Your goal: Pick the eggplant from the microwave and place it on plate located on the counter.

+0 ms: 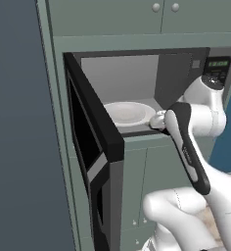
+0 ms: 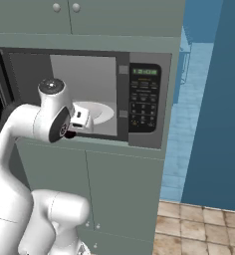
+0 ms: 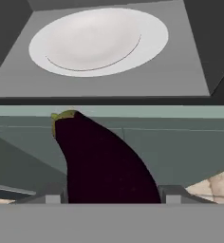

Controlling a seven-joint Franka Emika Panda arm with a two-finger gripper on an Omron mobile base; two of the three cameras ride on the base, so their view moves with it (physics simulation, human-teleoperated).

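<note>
From the hand view I have the eggplant held between the two finger tips, its dark purple body rising from the bottom of the picture and curving up to the left, the small greenish stem end at the top. The gripper is clamped on it, one finger tip on either side of its lower part. Past the eggplant, in that view, I look over the front sill into the microwave, where a white plate lies on the light grey floor of the cavity (round, shallow, nothing lying on it). The eggplant is outside the cavity, in front of the sill and below its edge as the hand camera sees it.

In the left base view the microwave door stands swung wide to the left, and the arm reaches up from the lower right with its wrist just at the cavity's front edge, right of the white plate. In the right base view the hand sits in front of the opening, with a sliver of dark purple below it (I take that for the eggplant, though it is small). The keypad panel with its green display is on the right of the opening. Grey-green cabinet doors lie below the microwave.
</note>
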